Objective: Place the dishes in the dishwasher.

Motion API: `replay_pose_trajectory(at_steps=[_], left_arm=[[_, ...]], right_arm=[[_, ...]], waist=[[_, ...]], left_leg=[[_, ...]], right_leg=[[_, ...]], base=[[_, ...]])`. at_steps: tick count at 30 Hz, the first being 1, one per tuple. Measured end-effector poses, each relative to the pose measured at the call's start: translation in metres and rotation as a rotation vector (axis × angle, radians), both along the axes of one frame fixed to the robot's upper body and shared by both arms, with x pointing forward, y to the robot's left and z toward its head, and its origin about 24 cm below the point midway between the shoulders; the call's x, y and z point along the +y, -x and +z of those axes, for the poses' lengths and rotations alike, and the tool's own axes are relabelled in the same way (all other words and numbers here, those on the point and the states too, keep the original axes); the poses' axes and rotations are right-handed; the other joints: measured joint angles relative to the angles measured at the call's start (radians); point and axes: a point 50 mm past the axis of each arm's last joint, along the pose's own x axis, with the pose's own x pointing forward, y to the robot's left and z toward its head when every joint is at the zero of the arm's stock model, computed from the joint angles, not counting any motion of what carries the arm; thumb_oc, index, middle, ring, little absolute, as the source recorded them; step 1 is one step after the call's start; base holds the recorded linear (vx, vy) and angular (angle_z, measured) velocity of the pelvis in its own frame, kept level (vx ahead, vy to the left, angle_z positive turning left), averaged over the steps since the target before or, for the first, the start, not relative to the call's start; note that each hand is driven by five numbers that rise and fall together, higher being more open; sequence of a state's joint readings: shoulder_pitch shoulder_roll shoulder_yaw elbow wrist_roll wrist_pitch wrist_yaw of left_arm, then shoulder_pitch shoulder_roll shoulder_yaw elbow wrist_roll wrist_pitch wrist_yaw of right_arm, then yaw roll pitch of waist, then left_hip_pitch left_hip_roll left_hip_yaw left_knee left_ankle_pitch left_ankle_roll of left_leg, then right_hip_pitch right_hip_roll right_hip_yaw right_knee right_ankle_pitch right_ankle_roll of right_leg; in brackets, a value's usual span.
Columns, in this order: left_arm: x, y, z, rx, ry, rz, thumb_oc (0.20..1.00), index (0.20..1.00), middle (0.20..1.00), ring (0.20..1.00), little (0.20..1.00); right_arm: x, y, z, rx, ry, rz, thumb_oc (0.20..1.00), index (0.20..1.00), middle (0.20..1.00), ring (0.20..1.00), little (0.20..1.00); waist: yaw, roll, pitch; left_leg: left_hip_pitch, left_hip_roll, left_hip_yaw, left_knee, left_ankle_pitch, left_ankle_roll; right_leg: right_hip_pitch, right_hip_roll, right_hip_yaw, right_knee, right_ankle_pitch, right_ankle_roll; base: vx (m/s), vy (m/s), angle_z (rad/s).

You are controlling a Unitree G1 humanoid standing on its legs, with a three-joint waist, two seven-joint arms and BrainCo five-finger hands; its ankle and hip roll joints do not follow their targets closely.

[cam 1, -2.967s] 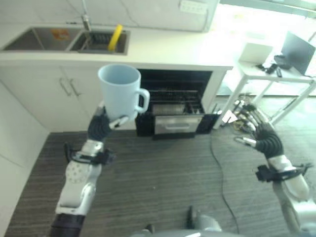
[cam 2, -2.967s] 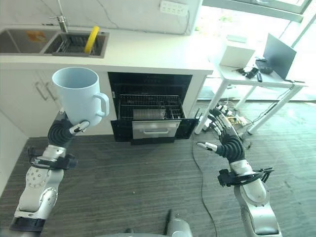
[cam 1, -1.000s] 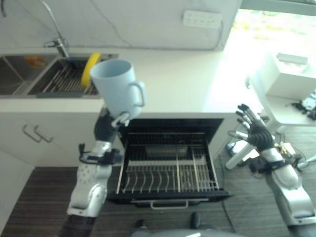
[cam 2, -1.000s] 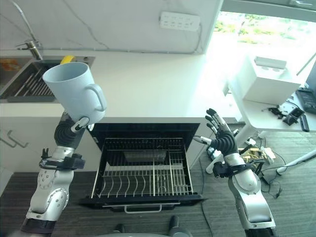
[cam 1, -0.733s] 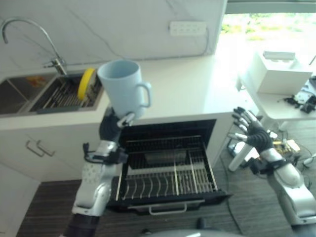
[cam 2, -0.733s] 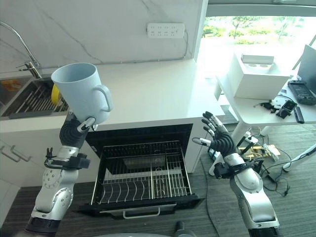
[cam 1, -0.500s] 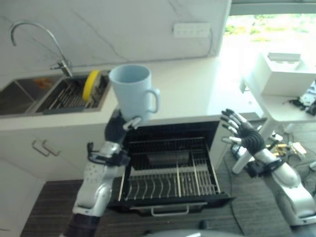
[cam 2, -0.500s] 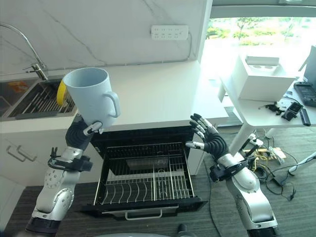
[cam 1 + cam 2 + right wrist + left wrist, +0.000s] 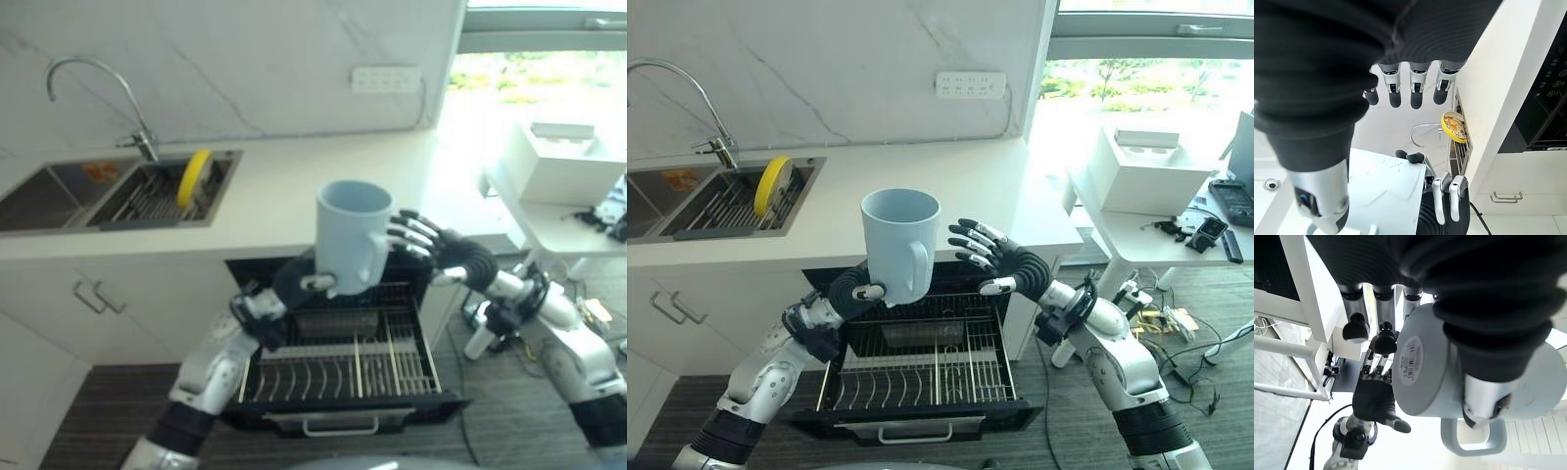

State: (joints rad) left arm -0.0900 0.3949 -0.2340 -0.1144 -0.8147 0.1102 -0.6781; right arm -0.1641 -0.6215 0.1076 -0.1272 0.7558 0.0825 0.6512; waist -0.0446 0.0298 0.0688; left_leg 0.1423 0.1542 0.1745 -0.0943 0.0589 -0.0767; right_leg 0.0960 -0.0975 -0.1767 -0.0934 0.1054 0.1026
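A light blue mug (image 9: 901, 238) is held upright in the air above the open dishwasher. My left hand (image 9: 852, 289) is shut round its base, with the thumb (image 9: 1483, 404) curled on the mug (image 9: 1422, 374). Its handle faces me. My right hand (image 9: 1009, 262) is open with its fingers spread, just to the right of the mug and a little apart from it. The right wrist view shows those straight fingers (image 9: 1415, 93) above the mug (image 9: 1386, 196). Below, the dishwasher's wire rack (image 9: 960, 372) is pulled out, with rows of prongs.
A yellow plate (image 9: 774, 186) stands in the sink's drying rack at the left, beside a curved tap (image 9: 93, 73). The white counter (image 9: 970, 186) runs above the dishwasher. A white table (image 9: 1136, 220) with a white box (image 9: 1146, 157) stands at the right.
My left hand has brought the mug to the right, over the dishwasher. The right hand has moved only a little, and is now close to the mug. The camera has shifted too.
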Motion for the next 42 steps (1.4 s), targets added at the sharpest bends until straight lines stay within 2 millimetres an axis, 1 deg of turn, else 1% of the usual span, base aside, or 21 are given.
replay_pose_trajectory(at_steps=[1,3,5,11,15,21,23,26,30,31,33,37,42], left_arm=[[-0.004,0.002,-0.002,0.039,0.052,-0.060,0.200,0.200,0.200,0.200,0.200],[-0.010,0.005,-0.002,0.066,0.132,-0.117,0.200,0.200,0.200,0.200,0.200],[-0.015,0.006,-0.002,0.076,0.176,-0.147,0.200,0.200,0.200,0.200,0.200],[-0.014,0.008,-0.003,0.071,0.180,-0.203,0.200,0.200,0.200,0.200,0.200],[-0.016,0.011,-0.008,0.099,0.185,-0.265,0.200,0.200,0.200,0.200,0.200],[-0.018,0.013,-0.010,0.108,0.162,-0.308,0.200,0.200,0.200,0.200,0.200],[-0.018,0.014,-0.013,0.115,0.163,-0.325,0.200,0.200,0.200,0.200,0.200],[-0.019,0.016,-0.014,0.119,0.156,-0.343,0.200,0.200,0.200,0.200,0.200],[-0.020,0.016,-0.016,0.127,0.155,-0.352,0.200,0.200,0.200,0.200,0.200],[-0.022,0.017,-0.022,0.153,0.149,-0.359,0.200,0.200,0.200,0.200,0.200],[-0.023,0.018,-0.025,0.165,0.124,-0.364,0.200,0.200,0.200,0.200,0.200],[-0.024,0.019,-0.025,0.164,0.131,-0.381,0.200,0.200,0.200,0.200,0.200],[-0.022,0.019,-0.026,0.163,0.126,-0.386,0.200,0.200,0.200,0.200,0.200]], right_arm=[[0.000,-0.001,-0.002,0.017,-0.016,0.013,1.000,1.000,1.000,1.000,1.000],[0.002,-0.001,-0.006,0.036,-0.035,0.029,1.000,1.000,1.000,1.000,1.000],[0.002,-0.002,-0.011,0.057,-0.039,0.027,1.000,1.000,1.000,1.000,1.000],[0.003,-0.001,-0.011,0.067,-0.035,0.046,1.000,1.000,1.000,1.000,1.000],[0.007,-0.006,-0.002,0.035,-0.059,0.060,1.000,1.000,1.000,1.000,1.000],[0.013,-0.009,0.003,0.035,-0.079,0.083,1.000,1.000,1.000,1.000,1.000],[0.020,-0.009,0.005,0.059,-0.141,0.126,1.000,1.000,1.000,1.000,1.000],[0.028,-0.010,0.004,0.076,-0.143,0.168,1.000,1.000,1.000,1.000,1.000],[0.032,-0.007,0.011,0.056,-0.136,0.204,1.000,1.000,1.000,1.000,1.000],[0.036,-0.004,0.014,0.052,-0.149,0.247,1.000,1.000,1.000,1.000,1.000],[0.039,-0.002,0.015,0.057,-0.152,0.278,1.000,1.000,1.000,1.000,1.000],[0.058,0.009,0.015,0.088,-0.166,0.417,1.000,1.000,1.000,1.000,1.000],[0.058,0.010,0.014,0.102,-0.158,0.436,1.000,1.000,1.000,1.000,1.000]], waist=[[0.000,-0.001,-0.001],[0.000,-0.002,-0.001],[0.001,-0.002,-0.001],[0.001,-0.003,-0.002],[0.000,-0.002,-0.002],[0.000,0.000,-0.003],[0.003,0.003,-0.005],[0.002,0.003,-0.005],[0.003,0.005,-0.006],[0.004,0.006,-0.007],[0.005,0.007,-0.007],[0.004,0.008,-0.008],[0.005,0.007,-0.008]], left_leg=[[0.000,0.001,0.000,0.000,-0.003,0.001],[0.000,0.001,0.000,0.000,-0.002,0.002],[0.000,0.001,0.000,0.000,-0.002,0.003],[0.001,0.000,0.000,0.000,-0.001,0.003],[0.002,0.000,0.001,0.000,-0.002,0.003],[0.002,0.000,0.001,0.000,-0.002,0.003],[0.002,0.000,0.001,0.000,-0.002,0.003],[0.003,0.000,0.002,0.000,-0.002,0.003],[0.003,0.000,0.002,0.000,-0.002,0.003],[0.004,0.000,0.003,0.000,-0.002,0.003],[0.005,0.000,0.003,0.000,-0.002,0.003],[0.006,0.000,0.003,0.000,-0.002,0.003],[0.010,0.000,0.005,0.000,-0.002,0.003]], right_leg=[[0.000,0.000,0.000,0.000,0.000,0.000],[0.000,0.000,0.000,0.000,0.000,0.000],[0.000,0.000,0.000,0.000,0.000,0.000],[0.001,0.000,0.001,0.000,0.000,0.000],[0.002,0.001,0.001,0.000,0.000,0.000],[0.002,0.000,0.001,0.000,0.000,0.000],[0.003,0.001,0.001,0.000,0.000,0.000],[0.002,0.001,0.002,0.000,0.001,0.000],[0.002,0.000,0.002,0.000,0.000,0.000],[0.003,0.001,0.003,0.000,0.000,0.000],[0.003,0.001,0.003,0.000,0.000,0.000],[0.004,0.001,0.004,0.000,0.001,-0.001],[0.005,0.001,0.005,0.000,0.001,-0.001]], base=[[0.00,0.000,0.00],[0.00,0.000,0.00],[0.00,0.000,0.00],[0.00,0.000,0.00],[0.00,0.000,0.00],[0.00,0.000,0.00],[0.00,0.000,0.00],[0.00,0.000,0.00],[0.00,0.000,0.00],[0.00,0.000,0.00],[0.00,0.000,0.00],[0.00,0.000,0.00],[0.00,0.000,0.00]])
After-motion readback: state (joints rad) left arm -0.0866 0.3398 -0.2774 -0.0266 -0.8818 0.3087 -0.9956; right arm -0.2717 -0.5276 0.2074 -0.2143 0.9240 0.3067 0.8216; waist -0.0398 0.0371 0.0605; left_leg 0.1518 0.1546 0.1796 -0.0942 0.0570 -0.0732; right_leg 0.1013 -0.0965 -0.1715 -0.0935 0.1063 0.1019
